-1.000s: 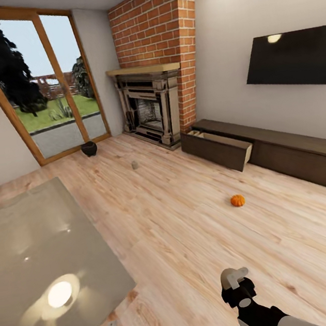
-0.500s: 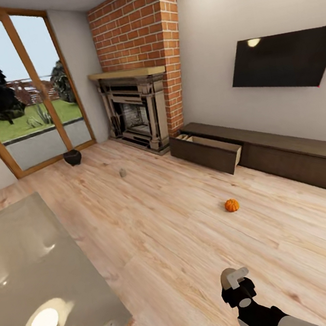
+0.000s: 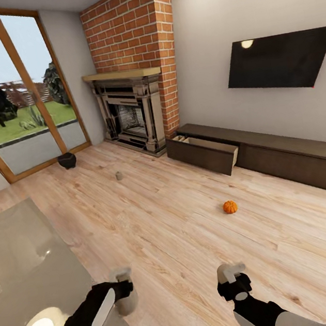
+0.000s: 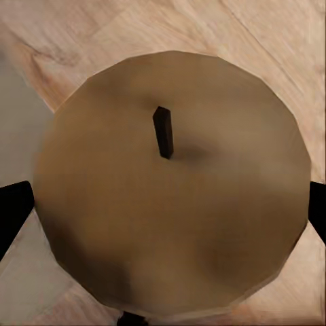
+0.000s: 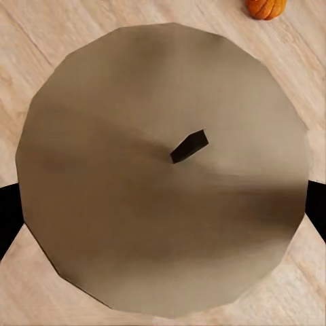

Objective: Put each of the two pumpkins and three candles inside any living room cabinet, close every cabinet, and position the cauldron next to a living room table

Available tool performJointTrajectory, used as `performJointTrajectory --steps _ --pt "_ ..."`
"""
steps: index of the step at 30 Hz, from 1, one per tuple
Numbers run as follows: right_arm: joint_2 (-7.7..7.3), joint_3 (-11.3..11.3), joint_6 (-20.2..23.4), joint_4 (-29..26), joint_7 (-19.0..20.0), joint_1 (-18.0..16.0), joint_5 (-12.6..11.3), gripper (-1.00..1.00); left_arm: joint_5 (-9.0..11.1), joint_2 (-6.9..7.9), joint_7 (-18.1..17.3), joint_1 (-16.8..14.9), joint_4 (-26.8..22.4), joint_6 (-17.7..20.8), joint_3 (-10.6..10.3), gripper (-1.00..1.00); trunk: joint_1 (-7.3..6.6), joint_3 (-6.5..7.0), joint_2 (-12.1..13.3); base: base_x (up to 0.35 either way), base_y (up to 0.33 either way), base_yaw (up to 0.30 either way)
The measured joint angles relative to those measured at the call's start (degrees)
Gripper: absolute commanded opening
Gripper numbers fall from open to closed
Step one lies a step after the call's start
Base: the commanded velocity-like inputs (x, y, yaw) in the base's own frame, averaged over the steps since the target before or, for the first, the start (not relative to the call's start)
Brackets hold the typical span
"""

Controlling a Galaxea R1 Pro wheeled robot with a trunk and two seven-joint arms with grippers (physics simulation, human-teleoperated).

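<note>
Each pincer grips a tan candle. In the left wrist view the left candle [image 4: 170, 183] shows its round top and dark wick between the two dark fingers [image 4: 13, 217], which press on opposite sides of it. In the right wrist view the right candle [image 5: 163, 170] sits the same way between that pincer's fingers [image 5: 8, 217]. From the head view, the left pincer [image 3: 123, 289] holds its candle [image 3: 126, 303] over the near corner of the pale glassy worktop [image 3: 25, 256], and the right pincer [image 3: 231, 278] holds its candle [image 3: 230, 272] above the wooden floor [image 3: 166, 220].

One orange pumpkin [image 3: 230, 206] lies on the floor ahead of the right pincer, well apart from it and near the long dark-brown cabinet [image 3: 287, 157] along the right wall; the same pumpkin [image 5: 266, 7] shows at the edge of the right wrist view. The cabinet's end compartment [image 3: 206, 152], nearest the fireplace, is a drawer, slid open; whether anything lies inside cannot be told. A third candle [image 3: 119, 176] stands on the floor further off, between the worktop and the fireplace [image 3: 129, 113]. The black cauldron [image 3: 67, 160] sits on the floor by the glass door [image 3: 18, 101], well apart from the worktop. A dark television [image 3: 278, 61] hangs on the wall above the cabinet, beside the brick chimney [image 3: 132, 26].
</note>
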Motion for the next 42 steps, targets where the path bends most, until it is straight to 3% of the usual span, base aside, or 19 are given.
performJointTrajectory --steps 1,4,6,7,8,15,17,20,24,29,42 --pt "-0.06 -2.4 1.1 -2.2 -0.1 -0.1 0.1 -1.00 -0.3 0.40 1.5 0.0 -5.6 5.2 0.1 -1.00 0.00 0.00 0.0 0.000 0.000 0.000" --pt "-0.12 -5.9 6.6 -6.0 -0.1 -0.5 -0.1 -1.00 -0.1 0.56 3.8 0.1 -13.2 9.7 0.6 -1.00 0.00 0.00 0.0 0.000 0.000 0.000" --pt "-0.13 -8.5 10.7 -9.1 -0.1 -1.0 0.0 -1.00 -0.1 0.69 4.8 0.0 -16.0 10.8 1.0 -1.00 0.00 0.00 0.0 0.000 0.000 0.000" --pt "-0.17 -11.5 14.0 -12.5 -0.2 -1.5 -0.2 -1.00 -0.2 0.76 5.2 -0.2 -17.9 11.3 1.9 -1.00 0.01 0.00 0.0 0.000 0.000 0.000" --pt "-0.14 -13.1 15.6 -15.6 -0.3 -1.8 0.3 -1.00 -0.3 0.74 5.2 -0.4 -19.1 11.4 2.4 -1.00 0.00 0.01 0.0 0.000 0.000 0.000" --pt "-0.26 -23.1 27.1 -25.6 -0.9 -5.3 0.4 -1.00 0.0 0.42 5.4 -1.7 -28.3 13.0 4.0 -1.00 0.01 0.00 0.0 0.000 0.000 0.000" --pt "-0.31 -24.0 28.7 -27.6 -0.9 -6.9 0.3 -1.00 0.0 0.38 5.4 -1.9 -33.3 13.2 4.3 -1.00 0.00 0.00 0.0 0.003 0.000 0.000" --pt "-0.28 -24.4 29.3 -28.8 -0.9 -8.5 0.3 -1.00 0.1 0.35 5.4 -1.9 -35.7 13.4 4.5 -1.00 0.00 -0.01 0.0 0.149 0.014 0.000" --pt "-0.22 -24.4 29.5 -29.1 -0.9 -9.2 0.2 -1.00 -0.2 0.70 5.5 -1.9 -36.8 13.8 4.5 -1.00 0.00 -0.02 0.0 0.289 0.100 0.000" --pt "-0.28 -24.3 29.5 -30.6 -0.7 -9.3 0.2 -1.00 -0.2 0.88 5.5 -1.9 -37.9 17.8 4.5 -1.00 0.00 -0.01 0.0 0.200 0.080 -0.020" --pt "-0.24 -24.5 29.6 -31.4 -0.7 -9.3 -0.1 -1.00 0.0 0.52 5.5 -1.9 -38.3 18.3 4.3 -1.00 0.00 0.21 0.0 0.090 0.061 -0.115"
